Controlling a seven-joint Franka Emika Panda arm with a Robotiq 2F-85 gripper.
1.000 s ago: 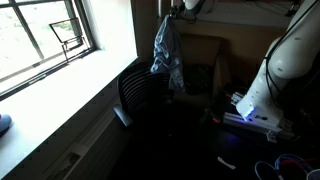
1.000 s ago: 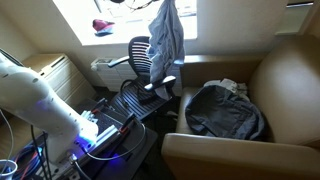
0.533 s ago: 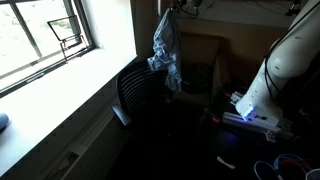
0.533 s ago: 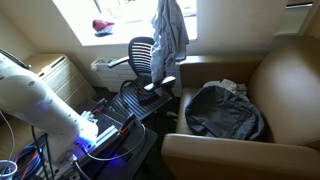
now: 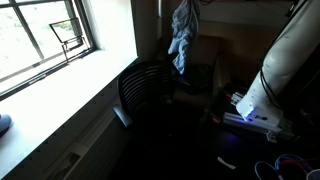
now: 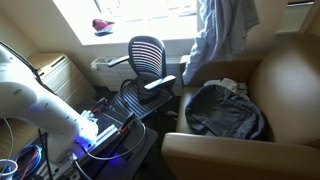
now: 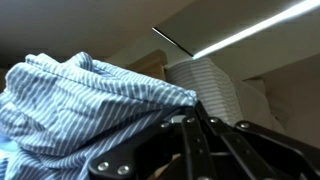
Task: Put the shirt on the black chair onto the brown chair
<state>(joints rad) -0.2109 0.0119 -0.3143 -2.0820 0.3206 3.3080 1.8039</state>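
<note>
In an exterior view, the white robot arm is seen at the left, rising from a blue-lit base amid loose cables. The black chair is set under the bright window. To its right, the blue-and-white striped shirt is held aloft, clear of the black chair and hanging over the left part of the brown chair. A dark bag is seen lying on the brown chair's seat, below the shirt's hem. In the darker exterior view, the shirt is shown dangling just right of the black chair. In the wrist view, the claw is seen pinched together on a fold of the shirt, with most of the striped cloth bunched to its left.
</note>
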